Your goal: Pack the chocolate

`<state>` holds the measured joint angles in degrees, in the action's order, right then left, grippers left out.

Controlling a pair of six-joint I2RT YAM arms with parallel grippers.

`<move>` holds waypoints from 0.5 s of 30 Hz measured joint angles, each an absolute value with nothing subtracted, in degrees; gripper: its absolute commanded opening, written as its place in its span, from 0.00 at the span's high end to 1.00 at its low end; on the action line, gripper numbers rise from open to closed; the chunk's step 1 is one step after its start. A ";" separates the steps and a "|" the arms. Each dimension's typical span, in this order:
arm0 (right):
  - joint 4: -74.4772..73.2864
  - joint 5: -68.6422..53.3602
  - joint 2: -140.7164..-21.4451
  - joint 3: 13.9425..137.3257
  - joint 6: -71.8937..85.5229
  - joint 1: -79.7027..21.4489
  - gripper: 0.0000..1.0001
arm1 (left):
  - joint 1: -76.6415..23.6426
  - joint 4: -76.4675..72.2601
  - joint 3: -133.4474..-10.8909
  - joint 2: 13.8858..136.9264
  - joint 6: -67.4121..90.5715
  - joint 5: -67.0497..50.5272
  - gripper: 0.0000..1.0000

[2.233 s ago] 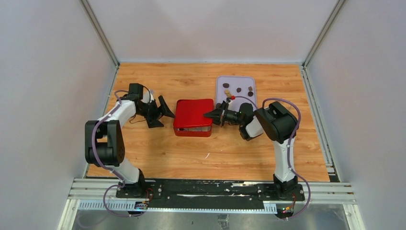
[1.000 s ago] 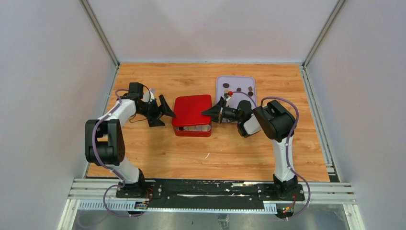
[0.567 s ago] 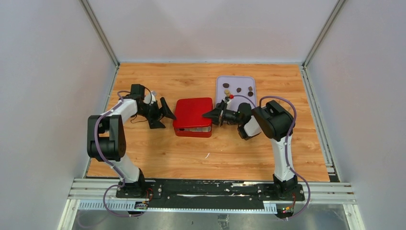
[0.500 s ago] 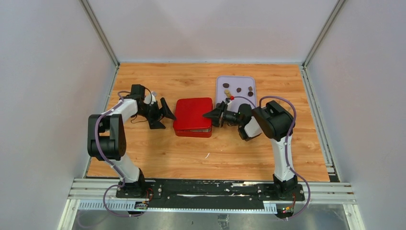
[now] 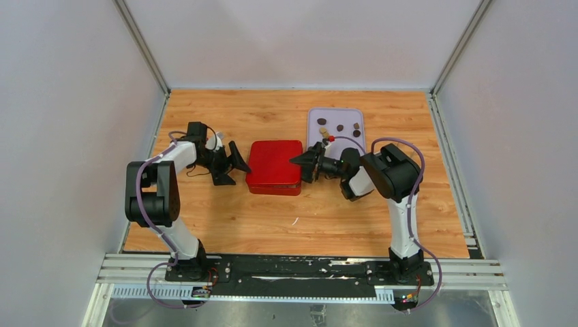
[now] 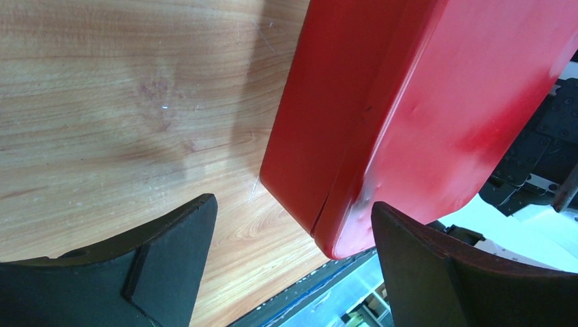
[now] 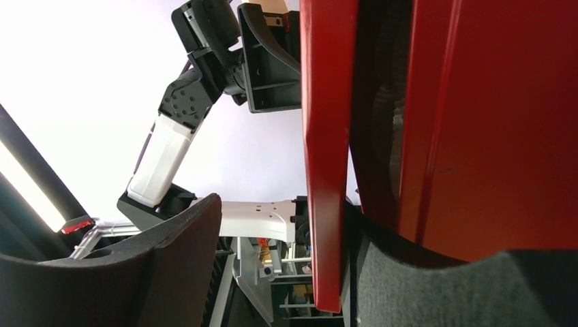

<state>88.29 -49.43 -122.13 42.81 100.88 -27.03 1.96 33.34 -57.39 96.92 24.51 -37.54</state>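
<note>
Wooden table: left end effector, right end effector spread, flanking red box

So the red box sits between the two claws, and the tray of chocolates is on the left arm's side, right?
No: the top view shows the tray of chocolates on the right arm's side. The red box does sit between the left claw and the right claw.

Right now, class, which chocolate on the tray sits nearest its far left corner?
The dark brown piece, just beyond the tan one on the tray; the other dark pieces lie further right.
</note>
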 measured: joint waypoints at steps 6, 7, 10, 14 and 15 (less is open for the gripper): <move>87.92 -49.43 -121.03 41.60 100.79 -27.03 0.26 | 1.96 33.32 -56.97 97.03 24.38 -37.52 0.12; 87.59 -49.45 -120.68 41.36 100.75 -27.03 0.24 | 1.96 33.32 -56.86 97.08 24.36 -37.52 0.12; 86.67 -49.47 -119.63 40.69 100.53 -27.03 0.22 | 1.96 33.32 -56.82 97.32 24.38 -37.58 0.12; 84.84 -49.69 -118.24 39.70 99.68 -26.98 0.21 | 1.96 33.30 -56.82 97.65 24.38 -38.11 0.12; 84.09 -49.80 -117.75 39.51 99.29 -26.96 0.20 | 1.96 33.30 -56.82 97.73 24.38 -38.26 0.12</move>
